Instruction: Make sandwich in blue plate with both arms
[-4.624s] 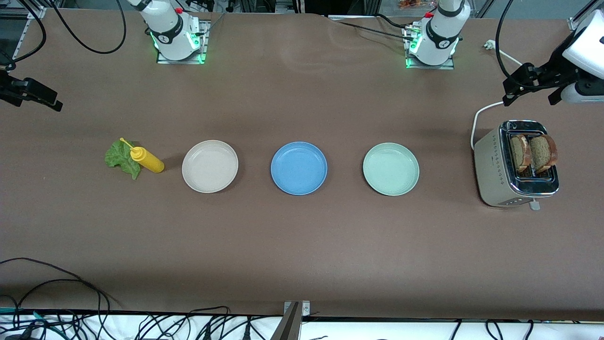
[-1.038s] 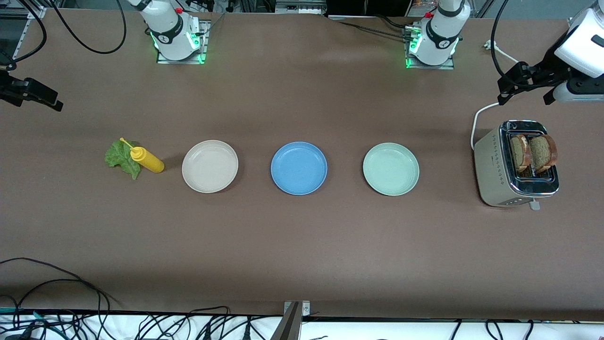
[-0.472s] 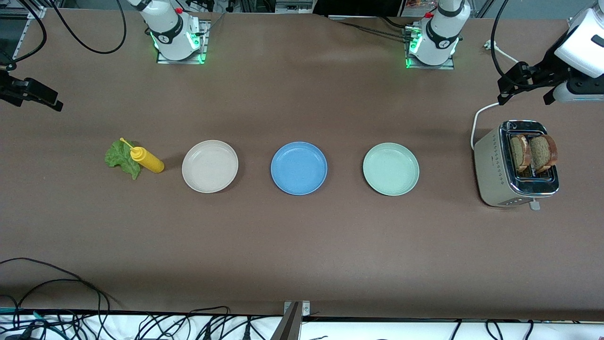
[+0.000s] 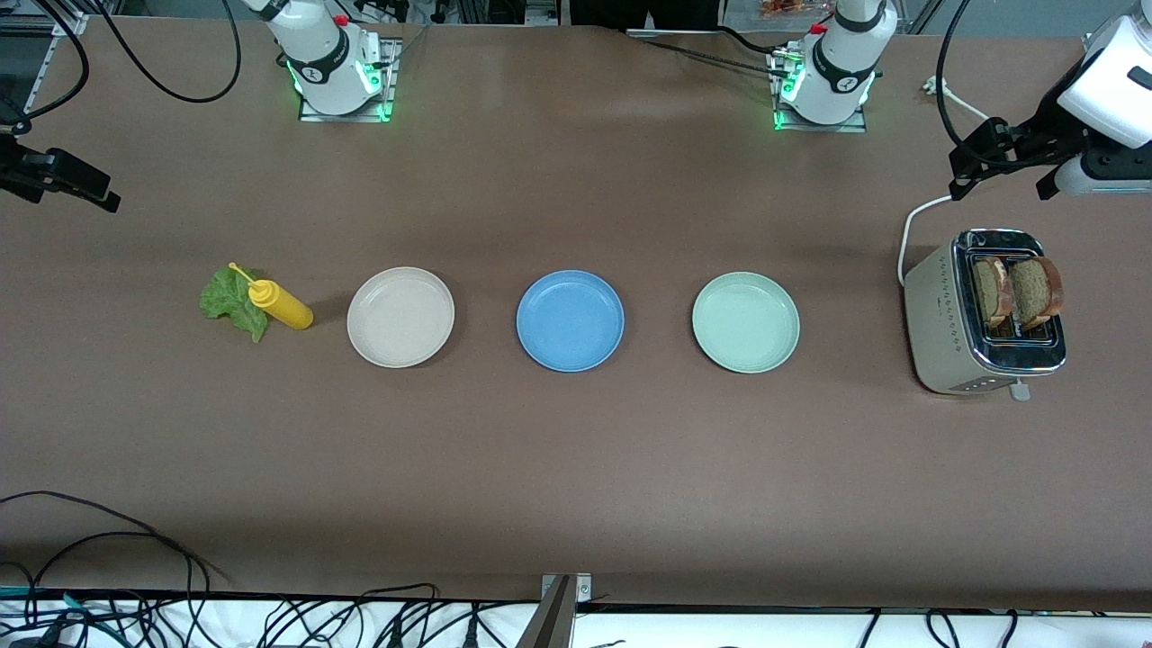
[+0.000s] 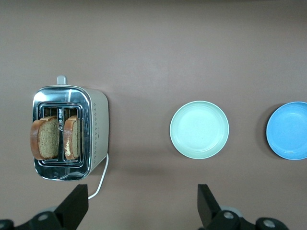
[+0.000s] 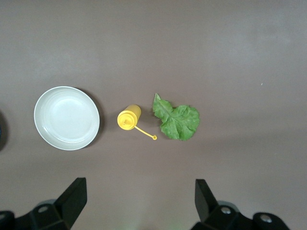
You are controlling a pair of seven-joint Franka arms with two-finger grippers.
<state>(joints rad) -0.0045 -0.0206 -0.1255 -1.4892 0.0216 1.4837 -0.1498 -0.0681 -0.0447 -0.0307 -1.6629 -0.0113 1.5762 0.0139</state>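
Observation:
The blue plate (image 4: 570, 320) (image 5: 290, 130) lies bare in the middle of the table. Two brown bread slices (image 4: 993, 290) (image 4: 1035, 290) (image 5: 45, 139) stand upright in the toaster (image 4: 954, 315) at the left arm's end. A green lettuce leaf (image 4: 225, 301) (image 6: 177, 122) lies flat at the right arm's end, beside a yellow squeeze bottle (image 4: 281, 307). My left gripper (image 4: 1003, 178) (image 5: 142, 203) hangs open and holds nothing, over bare table beside the toaster. My right gripper (image 4: 58, 178) (image 6: 140, 196) hangs open and holds nothing, over the table's right-arm end near the lettuce.
A beige plate (image 4: 400, 317) (image 6: 66, 118) lies between the bottle and the blue plate. A mint-green plate (image 4: 745, 322) (image 5: 199, 129) lies between the blue plate and the toaster. The toaster's white cord (image 4: 918, 220) runs toward the bases. Loose cables (image 4: 108, 540) trail along the table's front edge.
Since the earliest frame the left gripper has shifted a little toward the middle of the table. Over the last second nothing has visibly moved.

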